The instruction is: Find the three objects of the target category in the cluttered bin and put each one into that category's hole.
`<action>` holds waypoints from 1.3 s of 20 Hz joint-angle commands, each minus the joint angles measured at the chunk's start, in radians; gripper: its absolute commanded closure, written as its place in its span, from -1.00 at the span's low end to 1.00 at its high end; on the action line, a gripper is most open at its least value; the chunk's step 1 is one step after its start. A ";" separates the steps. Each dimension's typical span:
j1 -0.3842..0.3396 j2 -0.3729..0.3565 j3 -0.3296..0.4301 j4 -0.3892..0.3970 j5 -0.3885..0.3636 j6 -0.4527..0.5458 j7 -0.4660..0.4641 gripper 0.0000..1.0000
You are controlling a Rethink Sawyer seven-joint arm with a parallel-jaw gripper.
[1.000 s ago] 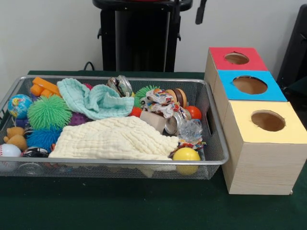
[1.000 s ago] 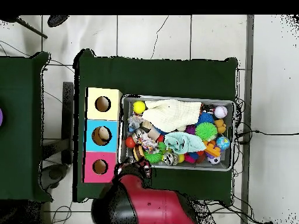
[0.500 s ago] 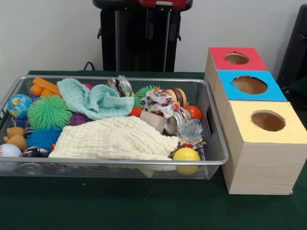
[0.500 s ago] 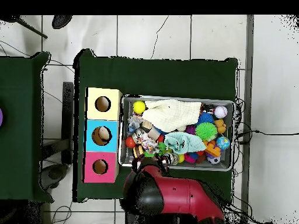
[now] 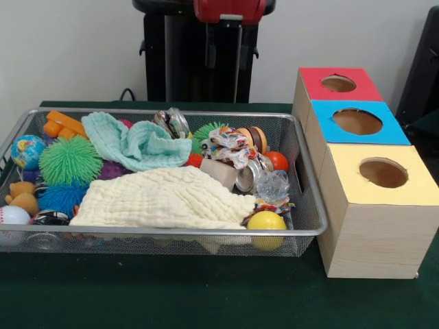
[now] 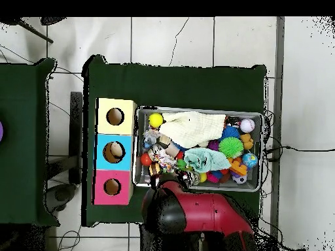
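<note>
The wire mesh bin (image 5: 305,205) is full of clutter; it also shows in the overhead view (image 6: 257,186). A brown teddy bear (image 5: 23,197) lies at the bin's left end, by the right end in the overhead view (image 6: 246,140). The tiger and the duck are hidden. The hole (image 5: 338,83) in the red-topped box is empty; it also shows in the overhead view (image 6: 112,187). My gripper (image 5: 226,41) hangs from a red part at the top edge, behind the bin's far rim, dark against the black pedestal. In the overhead view the red arm (image 6: 196,216) covers it.
A cream cloth (image 5: 164,199) and a mint cloth (image 5: 134,140) cover much of the bin. Spiky balls (image 5: 68,161), a crumpled colourful wrapper, a yellow ball (image 5: 266,221) and a globe ball (image 5: 27,151) lie around. Blue-topped (image 5: 357,122) and yellow-topped (image 5: 383,173) boxes stand beside the red one.
The arm has swung from beside the red box to the bin's rim on the robot's side. In the front view its red end has come down into the top middle.
</note>
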 commanded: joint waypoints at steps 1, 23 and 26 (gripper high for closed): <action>-0.005 0.067 0.065 -0.059 -0.079 -0.003 0.010 -1.00; 0.021 0.214 -0.018 -0.068 -0.154 -0.243 0.113 -1.00; 0.030 0.245 -0.038 -0.076 -0.170 -0.292 0.119 -1.00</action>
